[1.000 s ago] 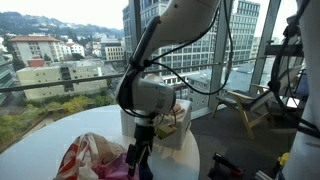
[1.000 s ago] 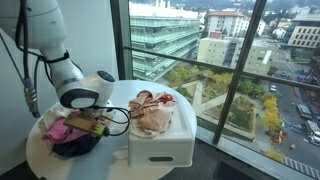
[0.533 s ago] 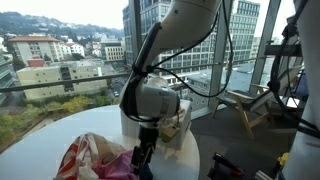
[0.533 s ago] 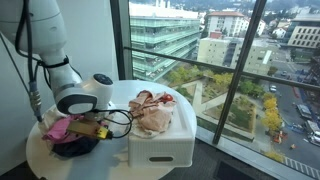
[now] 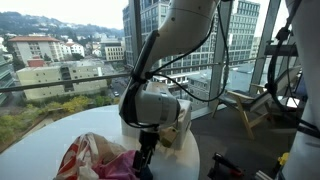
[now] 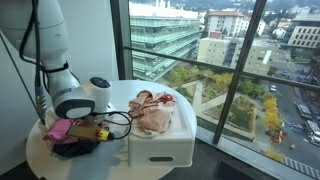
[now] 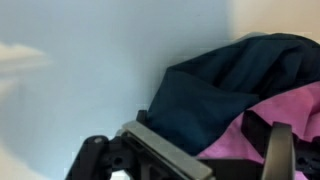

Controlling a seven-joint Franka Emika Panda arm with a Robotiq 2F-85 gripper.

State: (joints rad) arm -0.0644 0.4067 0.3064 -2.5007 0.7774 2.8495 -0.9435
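While agape — gripper [image 5: 144, 164] at pink cloth [image 7: 287, 106]

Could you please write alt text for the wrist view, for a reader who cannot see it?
The open fingers hang over a heap of clothes, one finger above a pink garment that lies against a dark blue garment. A pale tabletop fills the left.

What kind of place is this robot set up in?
Probably a high-floor office or lab in a city: floor-to-ceiling windows look down on city buildings, and there is a round white table and a wooden chair by the glass.
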